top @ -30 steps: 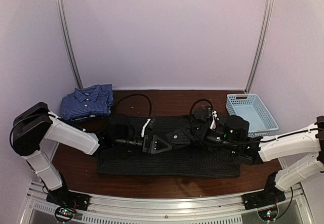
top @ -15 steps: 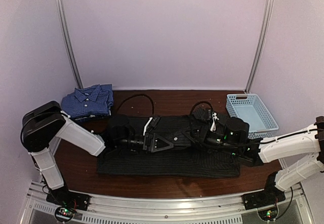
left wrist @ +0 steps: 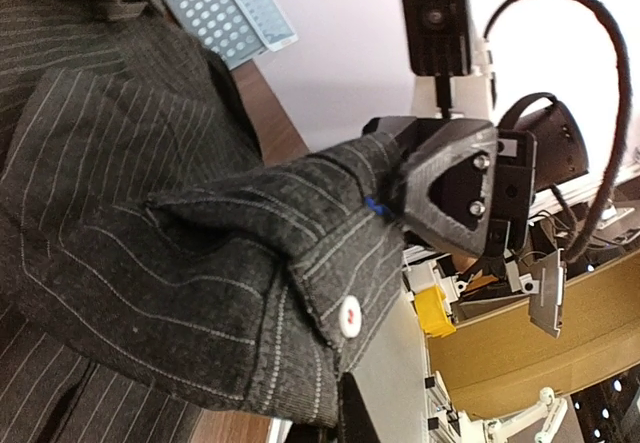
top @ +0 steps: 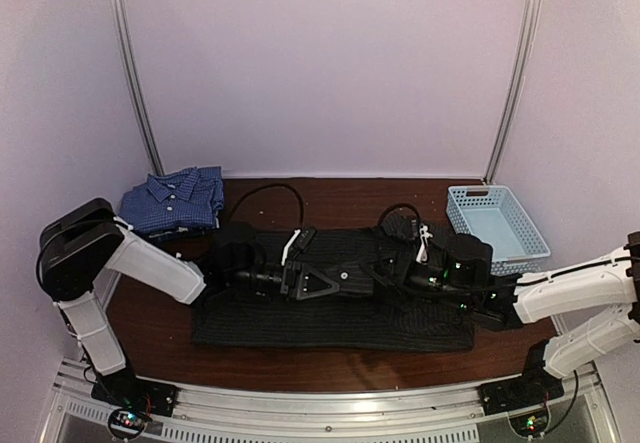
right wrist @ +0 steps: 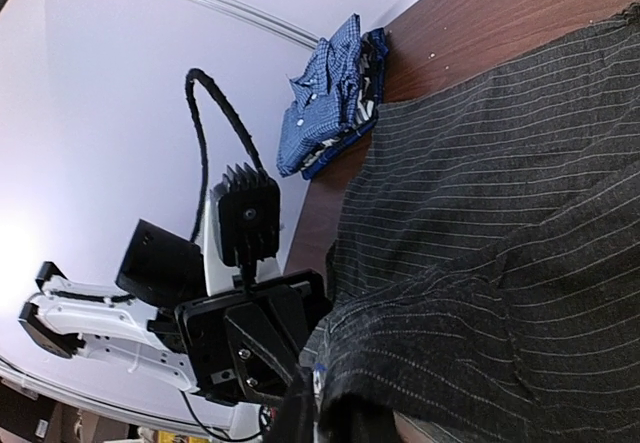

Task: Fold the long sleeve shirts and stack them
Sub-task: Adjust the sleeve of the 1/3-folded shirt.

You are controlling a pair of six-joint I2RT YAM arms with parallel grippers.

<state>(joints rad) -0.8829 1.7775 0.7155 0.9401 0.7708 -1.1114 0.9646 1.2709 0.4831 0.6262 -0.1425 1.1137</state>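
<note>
While the brown table [top: 330,191] carries everything, the black shirt [top: 330,323] lies spread flat across its middle, close to the front edge, and shows thin pale stripes. The blue shirt [top: 172,201] sits folded at the far left corner, apart from the black one. A light blue basket [top: 497,228] stands at the far right corner, near the black shirt. Both arms reach low over the black shirt and meet above its middle. The left gripper [right wrist: 305,363] is pressed together and pinches a raised part of the sleeve. The right gripper [left wrist: 405,178] touches the edge of the cuff [left wrist: 300,253] from the other side; whether it is spread or pressed together, I cannot tell. A small white button [left wrist: 350,313] shows on the cuff.
</note>
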